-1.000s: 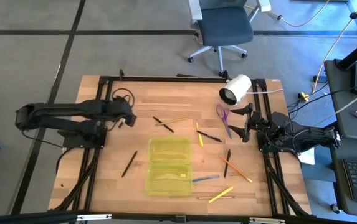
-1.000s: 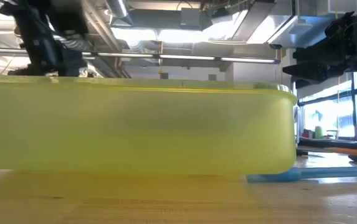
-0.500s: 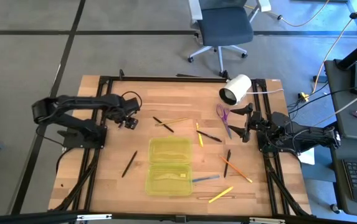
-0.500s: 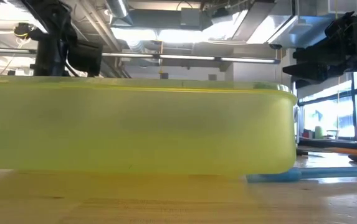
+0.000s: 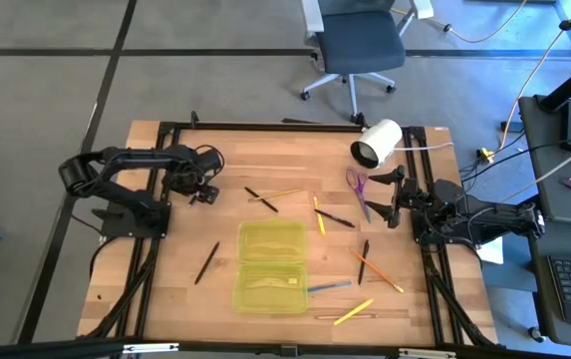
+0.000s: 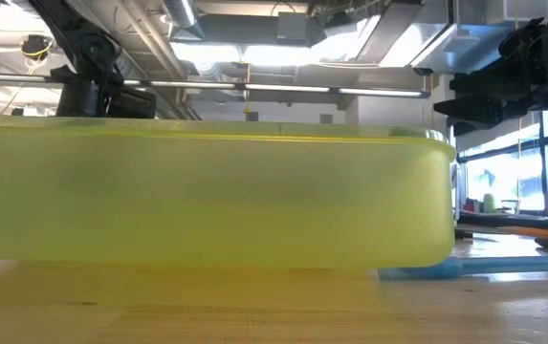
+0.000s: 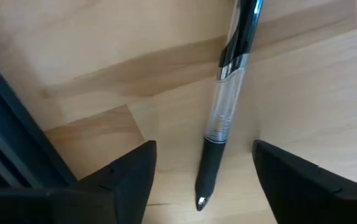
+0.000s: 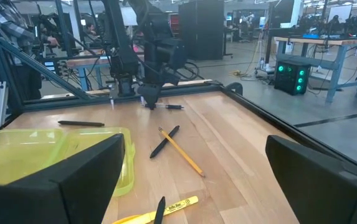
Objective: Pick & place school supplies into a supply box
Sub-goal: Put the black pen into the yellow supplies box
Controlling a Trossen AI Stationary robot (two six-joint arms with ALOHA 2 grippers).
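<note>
Left gripper [image 5: 205, 195]: lowered over the tabletop's far-left area; its fingers [image 7: 119, 180] stand apart on either side of a pen, not touching it
Pen under left gripper: black-and-clear ballpoint [image 7: 222, 118] flat on the wood, dark rubber grip and tip lying between the two fingers; in the right wrist view it shows as a small dark pen [image 8: 173, 107] just beside the left gripper [image 8: 148, 99]
Right gripper [image 5: 385, 196]: waits at the tabletop's right edge, jaws wide apart, holding nothing; purple-handled scissors [image 5: 358, 189] lie just beside its fingers
Supply box [image 5: 270, 264]: translucent yellow-green case lying open near the middle front of the tabletop [image 5: 165, 289], lid and tray side by side; one pencil-like item [image 5: 270, 284] lies inside the nearer half; in the low view its wall [image 6: 207, 196] fills most of the picture
Supplies beyond the box: crossed black pen and yellow pencil [image 5: 268, 196]; yellow highlighter [image 5: 318, 214] with a black pen [image 5: 336, 218] across it
Supplies right of the box: black pen [image 5: 364, 248], orange pencil [image 5: 380, 271], blue pen [image 5: 329, 287] touching the box's right edge, yellow pencil [image 5: 353, 312] near the front edge
Supplies left of the box: single black pen [image 5: 206, 262], well apart from the box
White cylinder [image 5: 377, 143]: on its side at the far-right corner
</note>
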